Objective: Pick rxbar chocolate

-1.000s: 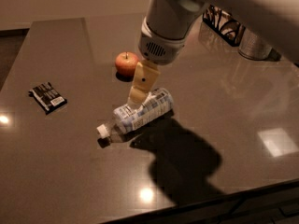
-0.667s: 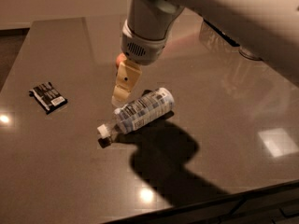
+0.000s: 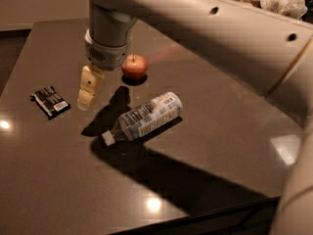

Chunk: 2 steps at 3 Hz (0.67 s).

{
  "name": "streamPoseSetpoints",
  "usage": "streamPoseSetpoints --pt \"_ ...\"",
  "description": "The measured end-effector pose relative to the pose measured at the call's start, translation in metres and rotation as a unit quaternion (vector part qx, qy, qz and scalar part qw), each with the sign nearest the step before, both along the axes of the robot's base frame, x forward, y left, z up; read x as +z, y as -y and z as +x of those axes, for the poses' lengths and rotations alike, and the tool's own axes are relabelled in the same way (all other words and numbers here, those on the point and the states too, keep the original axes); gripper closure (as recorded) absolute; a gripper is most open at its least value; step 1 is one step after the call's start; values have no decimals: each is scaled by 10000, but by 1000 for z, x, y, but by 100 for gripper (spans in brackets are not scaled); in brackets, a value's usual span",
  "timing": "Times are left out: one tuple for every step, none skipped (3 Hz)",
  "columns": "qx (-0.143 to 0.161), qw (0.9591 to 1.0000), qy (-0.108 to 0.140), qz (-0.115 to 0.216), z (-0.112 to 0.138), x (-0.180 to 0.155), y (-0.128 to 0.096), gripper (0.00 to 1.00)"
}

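Observation:
The rxbar chocolate (image 3: 50, 102) is a small flat black bar with a white label patch, lying on the dark table (image 3: 58, 180) at the left. My gripper (image 3: 88, 94) hangs from the pale arm just to the right of the bar, above the table and apart from it. It holds nothing that I can see. A clear plastic bottle (image 3: 144, 116) with a pale label lies on its side to the gripper's right, cap toward the front left. A red apple (image 3: 134, 66) sits behind the bottle.
The large pale arm (image 3: 210, 38) crosses the top and right of the view and casts a wide shadow over the table's front middle. Crumpled white material (image 3: 283, 4) lies at the far right back. The table's front edge runs along the bottom right.
The gripper has moved left, from over the bottle to beside the rxbar chocolate. The apple, hidden a moment ago, is uncovered again. The bottle and bar lie as before.

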<state>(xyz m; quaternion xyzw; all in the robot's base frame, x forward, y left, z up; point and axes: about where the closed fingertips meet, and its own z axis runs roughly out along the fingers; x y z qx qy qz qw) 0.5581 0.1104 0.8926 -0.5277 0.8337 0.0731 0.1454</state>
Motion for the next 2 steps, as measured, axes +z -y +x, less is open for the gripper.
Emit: streamPoseSetpoints --pt "20 9999 -110 8 8 -18 -40 0" --pt "-49 9998 -211 -43 16 -37 -66 0"
